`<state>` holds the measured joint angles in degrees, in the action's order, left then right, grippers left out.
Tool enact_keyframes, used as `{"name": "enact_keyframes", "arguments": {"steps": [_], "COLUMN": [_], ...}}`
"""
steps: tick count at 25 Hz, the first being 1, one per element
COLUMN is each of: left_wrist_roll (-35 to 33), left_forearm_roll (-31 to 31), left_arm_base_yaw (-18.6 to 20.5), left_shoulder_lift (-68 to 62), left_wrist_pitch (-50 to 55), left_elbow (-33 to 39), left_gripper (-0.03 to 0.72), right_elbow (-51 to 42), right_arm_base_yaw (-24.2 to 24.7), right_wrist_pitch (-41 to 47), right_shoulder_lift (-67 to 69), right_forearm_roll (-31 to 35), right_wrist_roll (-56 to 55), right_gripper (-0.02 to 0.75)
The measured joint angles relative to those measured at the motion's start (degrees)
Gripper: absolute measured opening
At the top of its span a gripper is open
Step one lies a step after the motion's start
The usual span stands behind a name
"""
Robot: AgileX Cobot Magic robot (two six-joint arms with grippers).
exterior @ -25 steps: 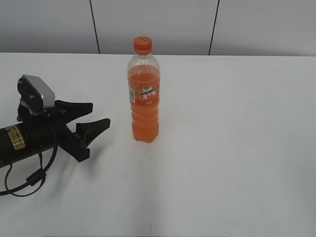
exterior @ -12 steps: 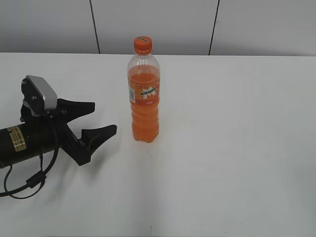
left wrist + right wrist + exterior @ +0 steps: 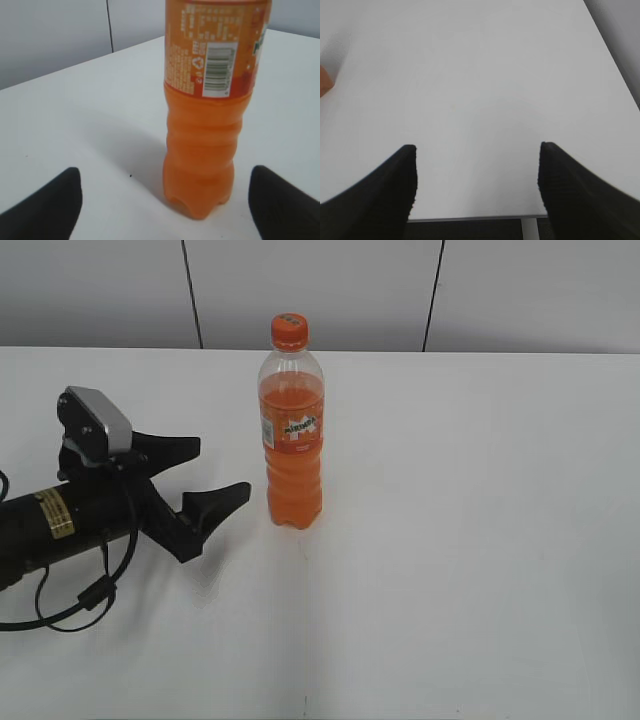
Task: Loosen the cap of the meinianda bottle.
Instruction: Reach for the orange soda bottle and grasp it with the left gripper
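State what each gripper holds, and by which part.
Nothing is held. The left gripper stands open beside the meinianda bottle, apart from it; the right gripper is open over bare table.

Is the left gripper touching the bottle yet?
Apart. The left wrist view shows the bottle standing between the open left gripper's fingertips with bare table on both sides.

Upright meinianda bottle (image 3: pixel 292 435) of orange drink, cap (image 3: pixel 289 330) on.
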<state>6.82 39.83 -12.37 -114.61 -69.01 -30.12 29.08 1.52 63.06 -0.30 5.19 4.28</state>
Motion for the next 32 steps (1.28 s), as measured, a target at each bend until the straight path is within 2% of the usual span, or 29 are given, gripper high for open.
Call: {"name": "enact_keyframes", "arguments": {"steps": [11, 25, 32], "left_wrist_roll": [0.3, 6.3, 8.0], "left_forearm_roll": [-0.1, 4.8, 6.7], "left_arm_base_yaw": [-4.5, -5.1, -7.7], "left_shoulder_lift": [-5.5, -11.5, -14.1], "left_wrist_pitch": [0.1, 0.1, 0.1], "left_elbow": [-4.5, -16.0, -21.8], "left_gripper": [0.573, 0.573, 0.573], "right_elbow": [0.0, 0.0, 0.0], "right_arm_base_yaw": [0.0, 0.0, 0.0], "right_wrist_pitch": [0.0, 0.0, 0.0], "right_shoulder_lift": [0.0, 0.0, 0.0], "right_forearm_roll": [0.0, 0.0, 0.0], "right_wrist_roll": [0.0, 0.0, 0.0], "right_gripper": [0.566, 0.566, 0.566]}}
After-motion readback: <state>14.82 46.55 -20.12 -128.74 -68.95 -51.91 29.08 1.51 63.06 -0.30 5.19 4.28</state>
